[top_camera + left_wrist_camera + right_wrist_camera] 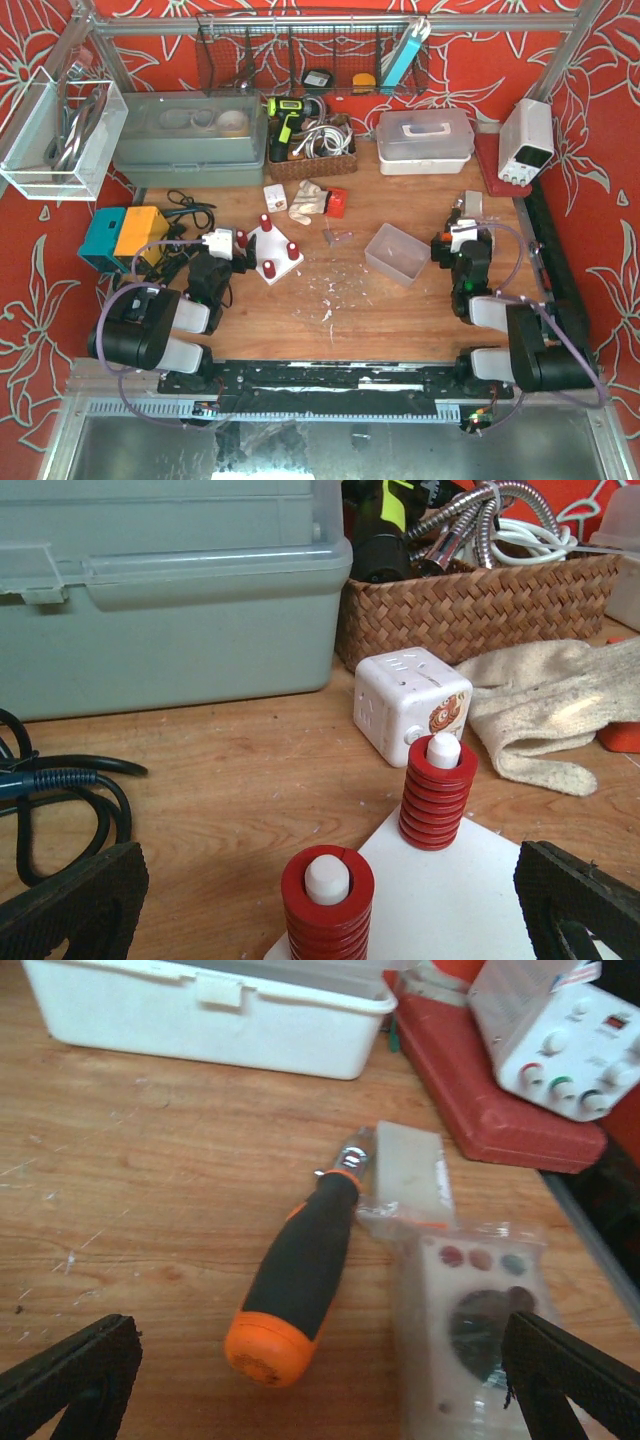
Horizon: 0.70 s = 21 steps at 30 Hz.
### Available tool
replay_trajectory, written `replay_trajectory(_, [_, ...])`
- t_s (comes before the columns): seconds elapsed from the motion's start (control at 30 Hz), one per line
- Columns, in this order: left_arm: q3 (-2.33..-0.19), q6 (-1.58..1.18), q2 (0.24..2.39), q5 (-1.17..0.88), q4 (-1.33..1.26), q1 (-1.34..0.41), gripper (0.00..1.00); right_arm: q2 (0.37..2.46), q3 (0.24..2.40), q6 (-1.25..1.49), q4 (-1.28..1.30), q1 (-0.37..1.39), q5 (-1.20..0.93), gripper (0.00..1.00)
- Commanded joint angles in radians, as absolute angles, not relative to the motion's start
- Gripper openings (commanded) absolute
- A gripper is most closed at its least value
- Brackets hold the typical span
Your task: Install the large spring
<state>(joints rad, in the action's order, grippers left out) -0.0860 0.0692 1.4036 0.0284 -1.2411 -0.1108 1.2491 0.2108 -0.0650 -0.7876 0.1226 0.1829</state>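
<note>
Springs [438, 795], red and coiled, sit on white pegs [443, 750] at twelve o'clock of the spread left hand [325, 920]; the spread right hand [320, 1375] faces an orange-and-black screwdriver [300, 1280].

Red springs [291, 249]: you see four in the top view.
Lidded boxes [190, 140]: you see two.
Woven basket [480, 610]: one.
Screwdriver [300, 1270]: one.
Glove [545, 705]: one.

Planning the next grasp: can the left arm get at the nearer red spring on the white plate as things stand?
Probably yes. The left gripper is open, and the nearer red spring stands right ahead between its fingers, with nothing in between.
</note>
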Motion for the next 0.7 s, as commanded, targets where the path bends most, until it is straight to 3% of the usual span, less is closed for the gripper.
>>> replay_trajectory(0.0, [-0.100,0.067,1.409,0.044,-1.263,-0.105,0.99,1.372,0.181,-0.061,-1.037,0.115,0.094,0.99])
replay_trajectory(0.67, [-0.100,0.068,1.409,0.044,-1.263,-0.104,0.99,1.405,0.270,-0.001,-0.892,0.111,0.228,0.99])
